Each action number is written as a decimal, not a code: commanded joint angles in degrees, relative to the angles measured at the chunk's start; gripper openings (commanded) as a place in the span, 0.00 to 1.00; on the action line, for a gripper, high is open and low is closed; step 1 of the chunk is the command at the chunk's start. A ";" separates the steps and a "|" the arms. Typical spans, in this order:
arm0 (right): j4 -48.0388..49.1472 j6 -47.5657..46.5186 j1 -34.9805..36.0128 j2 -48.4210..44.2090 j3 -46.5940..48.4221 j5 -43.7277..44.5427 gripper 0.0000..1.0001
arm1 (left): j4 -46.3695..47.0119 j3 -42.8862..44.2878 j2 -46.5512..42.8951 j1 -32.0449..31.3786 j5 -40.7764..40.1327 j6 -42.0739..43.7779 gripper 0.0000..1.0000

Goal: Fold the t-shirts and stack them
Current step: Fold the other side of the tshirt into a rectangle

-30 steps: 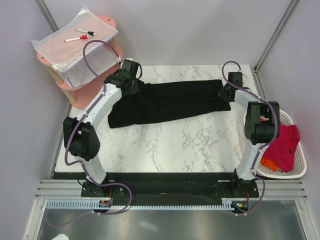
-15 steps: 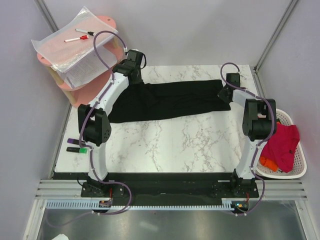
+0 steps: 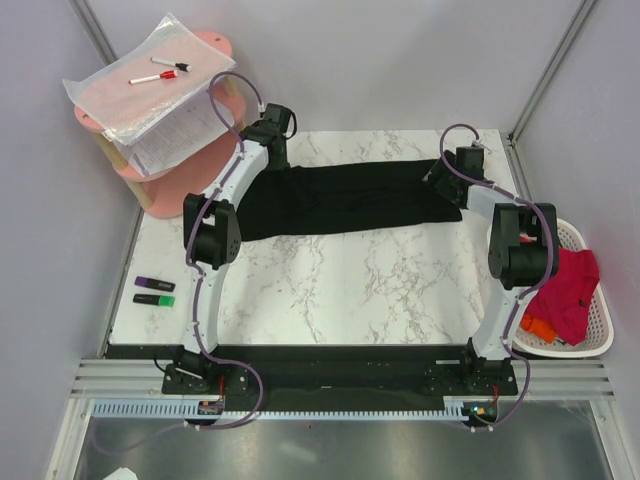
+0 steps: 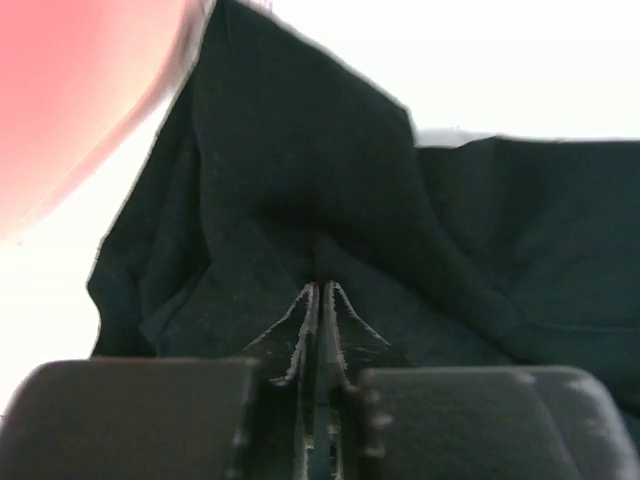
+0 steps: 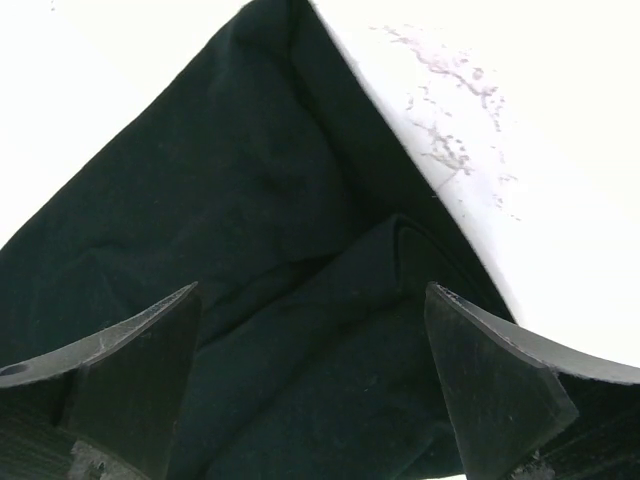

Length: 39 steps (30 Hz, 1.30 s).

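Observation:
The black t-shirt lies stretched across the far part of the marble table, folded into a long band. My left gripper is at the band's far-left end. In the left wrist view the left gripper is shut, and cloth of the black t-shirt bunches toward its tips. My right gripper is at the band's right end. In the right wrist view the right gripper stands wide open over a folded edge of the black t-shirt, holding nothing. A red t-shirt and an orange t-shirt lie in the basket.
A white slatted basket stands off the table's right edge. A pink round shelf with papers and markers stands at the far left corner. Two highlighters lie near the table's left edge.
The left arm has reached farther back, pulling the shirt's left end toward the far edge. The right gripper has opened and let go of the shirt's right end.

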 commanded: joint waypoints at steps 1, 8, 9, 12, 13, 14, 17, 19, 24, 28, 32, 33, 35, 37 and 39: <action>2.07 -2.42 0.66 -3.80 1.19 -1.94 0.98 | -1.57 2.98 2.42 1.28 2.75 0.83 0.21; 2.25 -3.47 3.65 -4.59 0.76 -1.77 0.98 | -0.17 0.09 -1.00 1.02 3.89 0.65 1.00; 2.25 -3.56 3.74 -4.59 0.50 -1.85 0.98 | 0.62 -1.49 -2.40 0.67 4.33 0.65 1.00; 2.34 -4.00 4.35 -4.86 0.32 -2.03 0.98 | 5.27 -10.62 -9.25 -0.74 4.33 0.56 1.00; 2.34 -4.09 4.36 -5.03 0.23 -2.03 0.98 | 6.41 -15.25 -12.49 -1.18 4.25 0.48 1.00; 2.34 -4.26 4.36 -5.12 0.14 -2.12 0.98 | 8.08 -17.56 -14.09 -2.14 3.72 0.13 1.00; 2.34 -4.70 4.97 -5.47 0.05 -2.12 0.98 | 10.90 -26.53 -20.14 -4.42 2.32 -0.57 1.00; 2.34 -5.41 5.32 -5.73 0.14 -1.85 0.98 | 13.10 -32.58 -22.97 -5.40 2.49 -1.19 1.00; 2.34 -5.58 5.67 -5.56 0.23 -2.03 0.98 | 14.25 -40.95 -26.06 -7.86 4.07 -4.44 1.00; 2.25 -5.58 5.76 -4.77 0.40 -2.38 0.98 | 15.03 -44.65 -24.65 -7.95 4.25 -5.67 1.00; 2.34 -5.49 5.67 -4.42 0.49 -2.47 0.98 | 15.74 -43.69 -22.28 -7.86 3.37 -5.33 1.00; 2.34 -5.49 5.76 -4.33 0.49 -2.64 0.98 | 15.92 -42.38 -21.76 -7.86 3.37 -5.06 1.00; 2.34 -5.49 5.67 -4.33 0.49 -2.38 0.98 | 15.83 -40.80 -19.91 -7.78 3.02 -4.80 1.00; 2.25 -5.49 5.67 -4.33 0.49 -2.29 0.98 | 15.83 -37.99 -17.90 -7.69 2.93 -4.53 1.00; 2.25 -5.49 5.76 -4.15 0.49 -2.29 0.98 | 15.92 -35.10 -16.31 -7.60 3.10 -4.45 1.00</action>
